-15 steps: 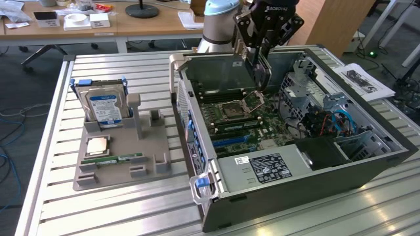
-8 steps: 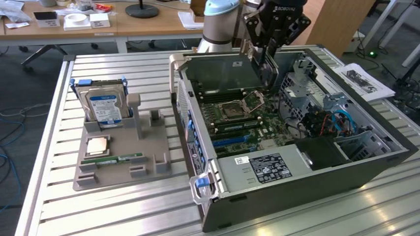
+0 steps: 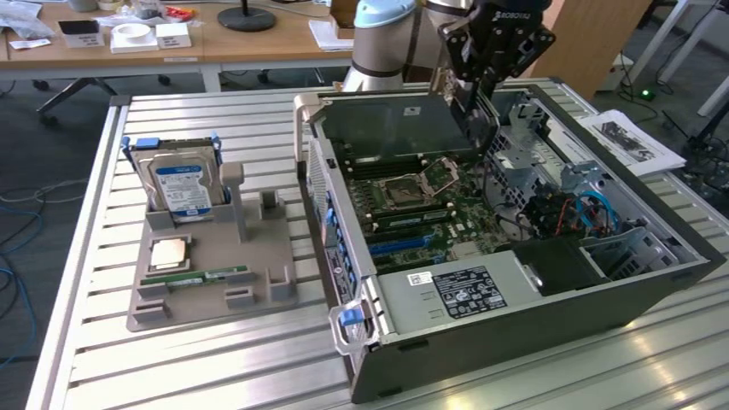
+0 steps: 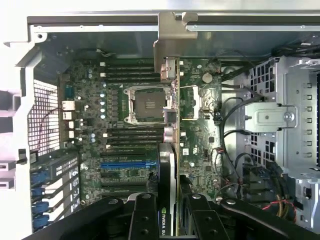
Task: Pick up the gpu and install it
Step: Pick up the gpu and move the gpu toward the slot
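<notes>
Desk edge: nearest me, the slatted metal desk [image 3: 171, 359] has bare room in front of the grey tray [image 3: 205, 299] and the computer case [image 3: 513, 342].
Tray: it sits at the exterior view's left, just beside the case but apart from it. A green memory stick [image 3: 211, 276] lies flat on it, a square chip [image 3: 169, 253] lies behind that, and the hard drive [image 3: 183, 188] stands upright at the back.
Case: it lies on its side with the open face up. The power supply [image 3: 462, 292] fills the near end, and the walls rise all around the opening.
Motherboard: the motherboard [image 3: 433, 213] is exposed, with the processor socket [image 3: 416, 184] uncovered. The blue slot [image 4: 125, 164] lies unoccupied.
Gpu: I've got the gpu [image 3: 393, 128] over the far half of the opening, broad dark face tilted toward the exterior camera. In the wrist view the gpu [image 4: 170, 150] is edge-on, passing just beside the socket and running crosswise to the blue slot. Its silver bracket end is near the case rim.
Clearance: I cannot tell whether its lower edge touches the board. The drive cage [image 3: 524, 145] stands close at the exterior view's right.
Claw: the claw [image 3: 469, 85] is clamped on the gpu. In the wrist view the claw [image 4: 171, 205] has one finger on each face of the card.
</notes>
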Available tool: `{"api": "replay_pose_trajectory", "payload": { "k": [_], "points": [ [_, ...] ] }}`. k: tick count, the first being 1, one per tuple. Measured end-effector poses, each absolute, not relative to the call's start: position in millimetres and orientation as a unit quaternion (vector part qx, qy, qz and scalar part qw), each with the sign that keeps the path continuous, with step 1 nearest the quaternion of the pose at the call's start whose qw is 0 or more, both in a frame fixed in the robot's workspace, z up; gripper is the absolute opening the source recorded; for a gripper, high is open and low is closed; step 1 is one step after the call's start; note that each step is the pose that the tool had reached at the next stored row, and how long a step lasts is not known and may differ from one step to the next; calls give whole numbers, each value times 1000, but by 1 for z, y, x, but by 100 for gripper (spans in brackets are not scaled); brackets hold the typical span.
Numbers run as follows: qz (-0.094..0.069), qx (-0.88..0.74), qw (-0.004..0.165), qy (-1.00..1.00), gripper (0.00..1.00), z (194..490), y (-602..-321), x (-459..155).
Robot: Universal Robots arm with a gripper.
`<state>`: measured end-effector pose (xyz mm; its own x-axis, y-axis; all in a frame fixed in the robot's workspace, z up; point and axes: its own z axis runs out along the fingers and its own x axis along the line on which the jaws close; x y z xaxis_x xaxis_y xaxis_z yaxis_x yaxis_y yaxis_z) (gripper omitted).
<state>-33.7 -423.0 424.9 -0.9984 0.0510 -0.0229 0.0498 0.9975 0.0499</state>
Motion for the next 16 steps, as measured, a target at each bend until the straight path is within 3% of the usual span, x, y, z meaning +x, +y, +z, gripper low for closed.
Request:
{"api": "replay_pose_trajectory", "payload": {
  "k": [16],
  "points": [
    [25, 25, 12, 999, 27, 424, -421, 9]
  ]
}}
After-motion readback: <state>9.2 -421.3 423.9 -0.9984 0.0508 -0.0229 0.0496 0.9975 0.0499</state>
